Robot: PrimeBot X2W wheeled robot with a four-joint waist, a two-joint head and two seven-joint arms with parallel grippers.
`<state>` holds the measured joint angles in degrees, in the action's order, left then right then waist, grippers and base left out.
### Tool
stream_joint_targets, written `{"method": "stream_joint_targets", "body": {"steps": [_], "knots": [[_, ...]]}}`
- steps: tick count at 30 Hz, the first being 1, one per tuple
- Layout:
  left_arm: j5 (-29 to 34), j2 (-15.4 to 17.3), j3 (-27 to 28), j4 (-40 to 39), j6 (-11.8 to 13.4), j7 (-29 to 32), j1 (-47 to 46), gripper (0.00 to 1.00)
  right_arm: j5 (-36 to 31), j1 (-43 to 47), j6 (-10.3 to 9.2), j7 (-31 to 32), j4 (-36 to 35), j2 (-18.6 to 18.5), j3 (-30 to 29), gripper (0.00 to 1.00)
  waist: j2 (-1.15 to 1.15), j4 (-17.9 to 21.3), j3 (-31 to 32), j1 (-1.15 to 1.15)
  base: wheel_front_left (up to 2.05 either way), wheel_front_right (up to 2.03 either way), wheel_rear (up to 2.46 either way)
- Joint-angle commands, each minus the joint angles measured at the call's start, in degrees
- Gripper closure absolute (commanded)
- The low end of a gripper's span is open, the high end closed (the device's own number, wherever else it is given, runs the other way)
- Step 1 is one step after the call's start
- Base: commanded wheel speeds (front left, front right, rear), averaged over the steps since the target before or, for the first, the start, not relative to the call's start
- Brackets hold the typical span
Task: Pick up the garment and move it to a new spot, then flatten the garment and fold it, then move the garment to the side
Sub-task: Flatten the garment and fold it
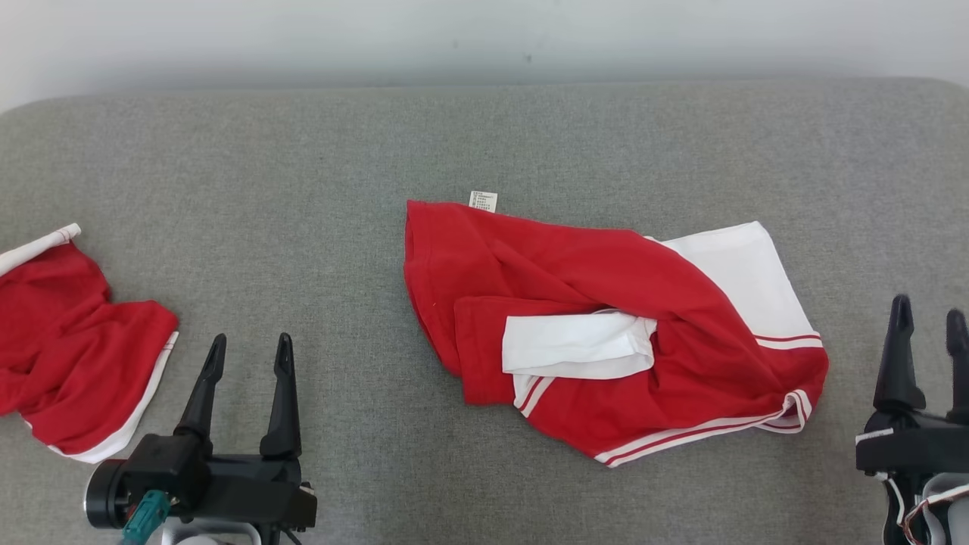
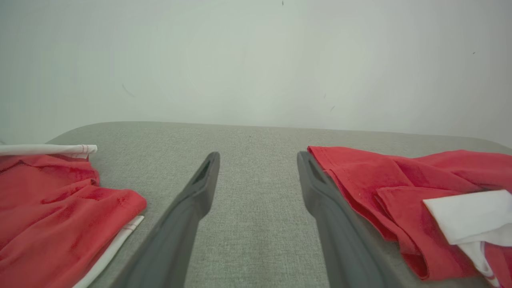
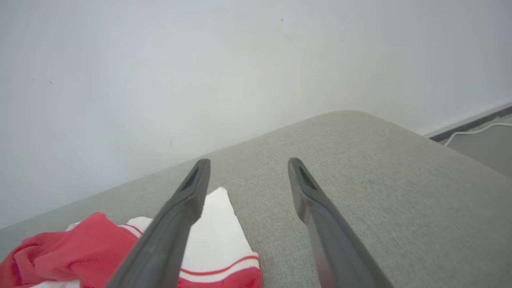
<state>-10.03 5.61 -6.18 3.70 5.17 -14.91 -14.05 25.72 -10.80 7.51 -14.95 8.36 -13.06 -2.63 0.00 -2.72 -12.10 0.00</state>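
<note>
The garment (image 1: 606, 303), red with white panels and striped hems, lies crumpled in the middle of the grey padded table (image 1: 303, 189). A small white label sticks out at its far edge. My left gripper (image 1: 250, 344) stands open at the near left, empty, with the garment (image 2: 380, 180) just to the right of its fingers. My right gripper (image 1: 929, 312) is open at the near right, apart from the garment's right edge. In the right wrist view the garment's white corner (image 3: 216, 232) lies beside the left finger, and nothing sits between the right gripper's (image 3: 249, 163) fingers.
A second red and white garment (image 1: 68, 341) lies bunched at the table's left edge, left of my left gripper (image 2: 258, 158). A pale wall stands behind the table. Beyond the rounded right corner there is floor with a white cable (image 3: 480, 132).
</note>
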Motion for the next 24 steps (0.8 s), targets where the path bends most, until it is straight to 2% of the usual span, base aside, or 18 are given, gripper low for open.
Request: {"method": "stream_joint_targets", "body": {"steps": [1,9,15,24], "knots": [[0.83,0.48,0.18,-0.38,0.47,-0.15,1.21,0.00,-2.26,0.90,-0.03,-0.30,-2.67,-0.11,0.30,0.00,0.00,0.22,0.68,0.00,0.00,0.00,0.00],[0.61,1.26,1.02,-2.09,1.46,0.10,3.20,0.00,-8.26,3.76,-0.03,-0.32,-10.40,0.33,6.03,0.00,0.00,0.59,2.96,0.00,0.00,0.00,0.00],[0.54,1.86,0.95,-2.99,1.92,0.78,5.03,0.00,-11.01,7.63,-0.03,1.50,-12.49,0.69,9.79,0.00,0.00,0.66,4.88,0.00,0.00,0.00,0.00],[0.26,2.57,1.00,-3.70,2.42,1.77,7.59,0.00,-12.67,12.41,-0.03,3.46,-13.43,1.99,11.20,0.00,0.00,0.95,7.35,0.00,0.00,0.00,0.00]]}}
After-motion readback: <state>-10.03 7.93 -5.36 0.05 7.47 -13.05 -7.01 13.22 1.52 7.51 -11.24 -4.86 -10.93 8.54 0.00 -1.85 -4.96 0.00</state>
